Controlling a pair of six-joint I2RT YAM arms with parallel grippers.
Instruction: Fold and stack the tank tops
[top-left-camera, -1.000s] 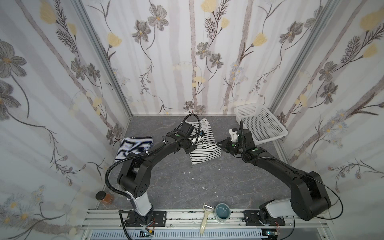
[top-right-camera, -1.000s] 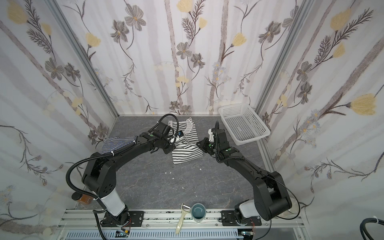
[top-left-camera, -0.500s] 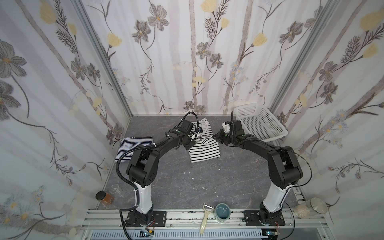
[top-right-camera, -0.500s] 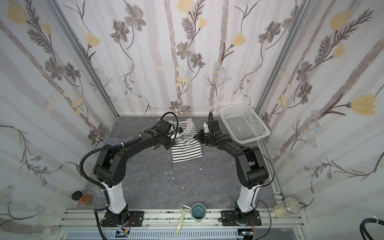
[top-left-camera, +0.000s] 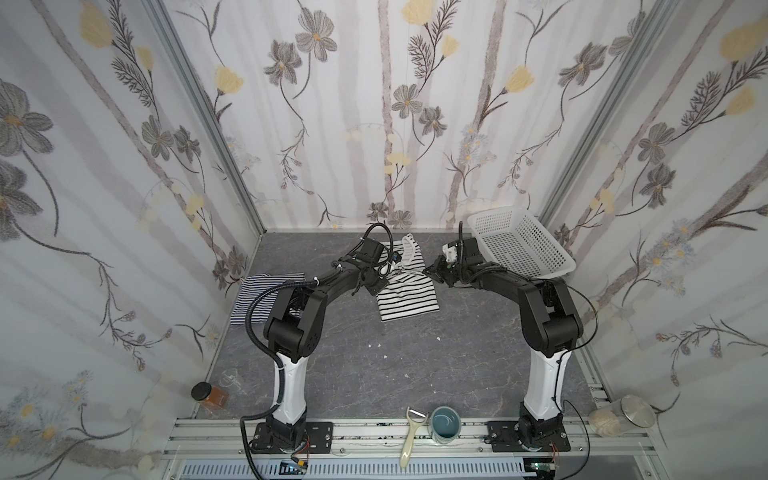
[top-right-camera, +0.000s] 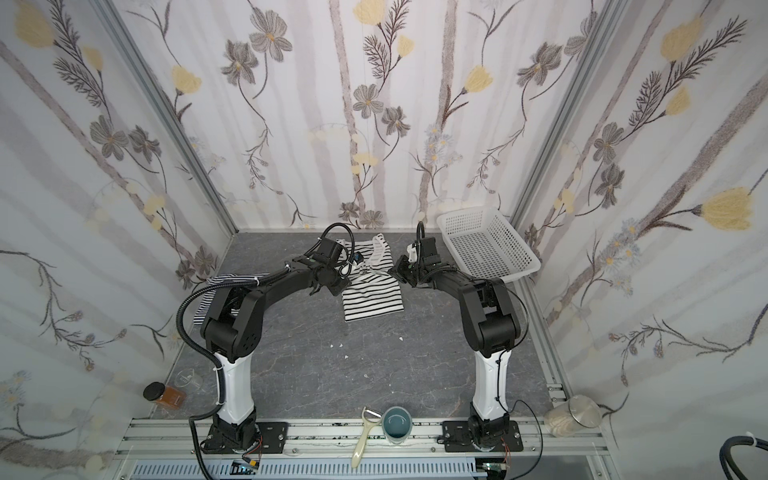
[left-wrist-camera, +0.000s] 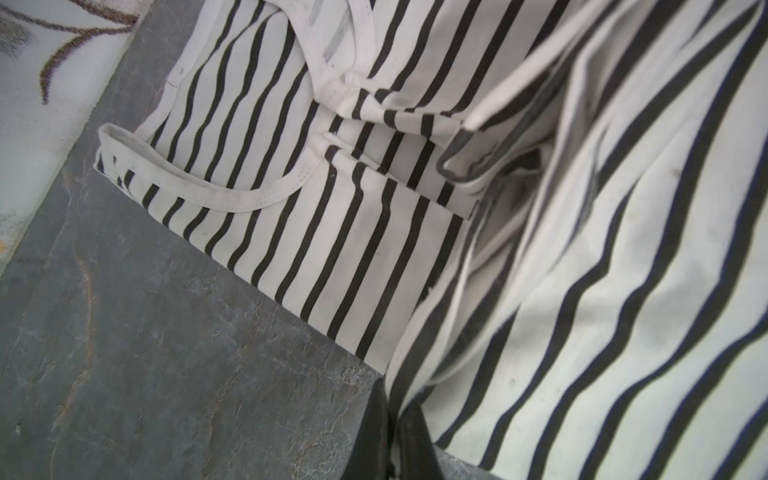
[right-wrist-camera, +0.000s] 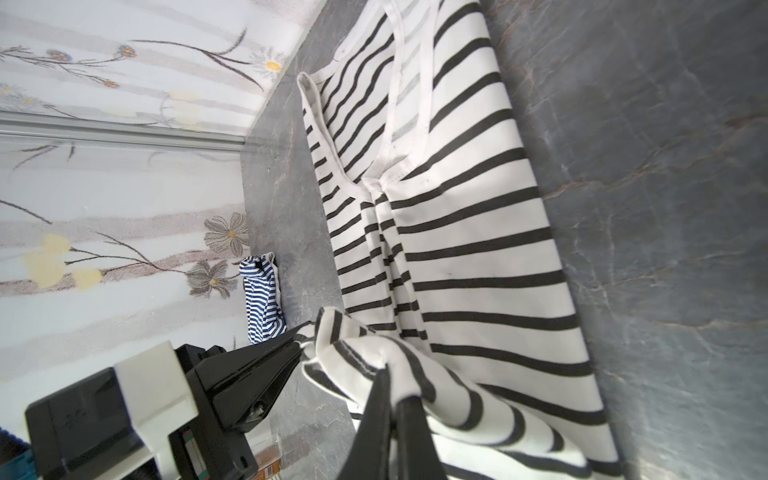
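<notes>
Folding judged in hand: left jaws and right jaws, both shut, pinch opposite edges of the black-striped tank top lying between them on the table; the next move calls for laying the raised fold flat and even.
</notes>
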